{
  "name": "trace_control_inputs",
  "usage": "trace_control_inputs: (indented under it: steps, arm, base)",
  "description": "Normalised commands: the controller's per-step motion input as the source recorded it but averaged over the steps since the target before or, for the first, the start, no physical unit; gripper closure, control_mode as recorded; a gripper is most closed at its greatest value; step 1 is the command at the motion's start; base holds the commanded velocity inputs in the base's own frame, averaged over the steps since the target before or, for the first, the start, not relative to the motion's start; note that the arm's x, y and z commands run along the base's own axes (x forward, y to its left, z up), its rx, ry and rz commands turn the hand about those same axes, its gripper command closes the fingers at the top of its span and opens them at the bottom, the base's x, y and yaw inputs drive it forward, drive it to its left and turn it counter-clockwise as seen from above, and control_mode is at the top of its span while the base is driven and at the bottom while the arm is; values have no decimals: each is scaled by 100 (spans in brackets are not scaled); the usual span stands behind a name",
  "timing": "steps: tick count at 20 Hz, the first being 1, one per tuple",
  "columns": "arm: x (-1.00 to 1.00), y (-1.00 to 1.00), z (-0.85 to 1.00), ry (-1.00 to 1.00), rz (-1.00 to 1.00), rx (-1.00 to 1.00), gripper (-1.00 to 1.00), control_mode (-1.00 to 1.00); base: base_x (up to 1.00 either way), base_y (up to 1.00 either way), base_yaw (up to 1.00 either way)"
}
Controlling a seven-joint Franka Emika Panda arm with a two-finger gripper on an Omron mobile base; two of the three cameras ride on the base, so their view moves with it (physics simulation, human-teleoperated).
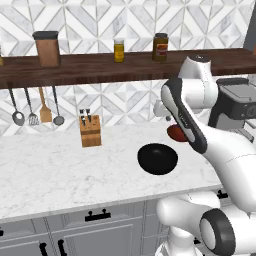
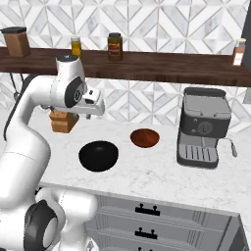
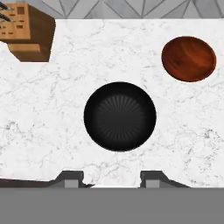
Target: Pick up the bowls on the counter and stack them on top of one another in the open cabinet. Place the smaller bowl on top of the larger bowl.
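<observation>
The wide glossy black bowl sits upright on the white marble counter, straight below my hand. It also lies about midway between the counter's front and back in the base views. The smaller red-brown bowl stands behind it and to the right, about a bowl's width away; in the left base view my arm covers most of it. My gripper hangs well above the counter, open, fingertips wide apart and nothing between them. Both bowls are empty.
A wooden knife block stands at the back, left of the bowls. A grey coffee machine is at the right. Above the counter runs a dark wooden shelf with jars; utensils hang at the far left.
</observation>
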Motion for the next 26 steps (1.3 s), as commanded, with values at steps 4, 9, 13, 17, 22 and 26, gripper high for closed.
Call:
trace_control_inputs:
  steps: [4, 9, 13, 17, 22, 26]
  arm:
    - [-9, -7, -51, 11, -1, -12, -100, -100]
    - [48, -48, -77, 36, -9, -6, -100, -100]
    - [53, -65, -51, 0, 1, 0, -100, -100]
    - [57, -54, -66, 0, 5, -9, -100, -100]
    - [76, -44, -79, 2, 9, -10, -100, -100]
    - [93, -28, -47, 0, 2, 0, -100, -100]
  base:
    - [0, 0, 0]
    - [0, 0, 0]
    - [0, 0, 0]
    - [0, 0, 0]
    - [0, 0, 0]
    - [0, 0, 0]
